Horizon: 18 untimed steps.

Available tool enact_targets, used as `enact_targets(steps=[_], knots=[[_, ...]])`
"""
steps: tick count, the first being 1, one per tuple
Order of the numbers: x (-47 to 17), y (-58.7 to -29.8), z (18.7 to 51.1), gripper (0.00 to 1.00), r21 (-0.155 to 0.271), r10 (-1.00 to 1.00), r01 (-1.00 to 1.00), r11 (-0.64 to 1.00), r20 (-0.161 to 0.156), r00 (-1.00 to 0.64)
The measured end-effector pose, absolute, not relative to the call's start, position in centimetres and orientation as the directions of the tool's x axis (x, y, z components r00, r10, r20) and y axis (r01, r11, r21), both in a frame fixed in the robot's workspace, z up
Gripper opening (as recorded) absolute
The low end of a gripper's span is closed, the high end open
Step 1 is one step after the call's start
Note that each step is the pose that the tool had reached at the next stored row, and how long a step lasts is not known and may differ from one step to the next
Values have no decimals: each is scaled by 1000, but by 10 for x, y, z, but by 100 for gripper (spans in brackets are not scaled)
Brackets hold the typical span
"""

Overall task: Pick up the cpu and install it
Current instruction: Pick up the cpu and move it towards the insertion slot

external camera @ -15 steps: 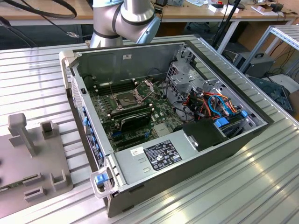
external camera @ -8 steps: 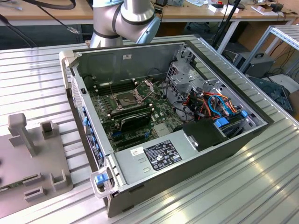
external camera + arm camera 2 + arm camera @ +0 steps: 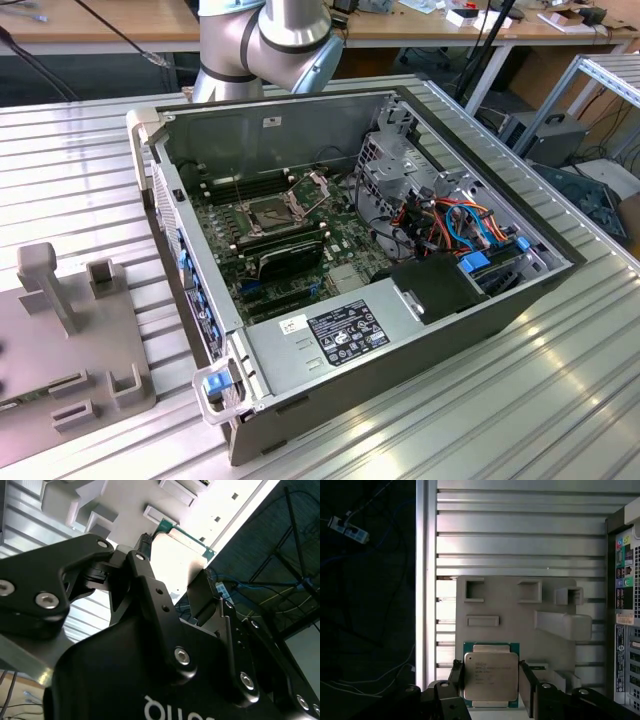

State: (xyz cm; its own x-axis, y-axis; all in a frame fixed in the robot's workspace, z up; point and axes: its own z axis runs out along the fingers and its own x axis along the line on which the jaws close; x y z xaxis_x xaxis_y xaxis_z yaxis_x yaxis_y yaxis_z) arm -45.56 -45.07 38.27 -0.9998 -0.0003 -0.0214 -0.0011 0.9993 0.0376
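Sitting between the two black fingers (image 3: 458, 677) of the gripper (image 3: 491, 680), the chip (image 3: 490, 672) is squeezed from two sides, with one finger pressed to each edge. Its silver top and thin green rim are seen in the first wrist view, and its near edge is seen between the black fingers of the gripper. The chip is found over the grey plate (image 3: 520, 605), close to one edge of it. The chip is not resting on the plate but is lifted well above it.

In the second wrist view the chip (image 3: 182, 560) is partly covered by the black finger links.

In the exterior view the grey plate (image 3: 60, 340) is cut off at the exterior view's left, and the arm (image 3: 265, 40) is cut off at the top. The open computer case (image 3: 250, 130) is laid on the ridged metal table (image 3: 520, 400), near the plate. Inside it a green board (image 3: 225, 235) is seen, with the metal frame of its socket (image 3: 272, 212) tipped up. Part of the board is hidden by a long black card (image 3: 290, 252) and a grey box (image 3: 330, 330).
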Motion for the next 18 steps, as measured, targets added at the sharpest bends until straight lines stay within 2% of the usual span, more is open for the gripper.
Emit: enact_targets(steps=[18], knots=[[-450,-451,394,54,38,0,-1,999,-21,-1000]])
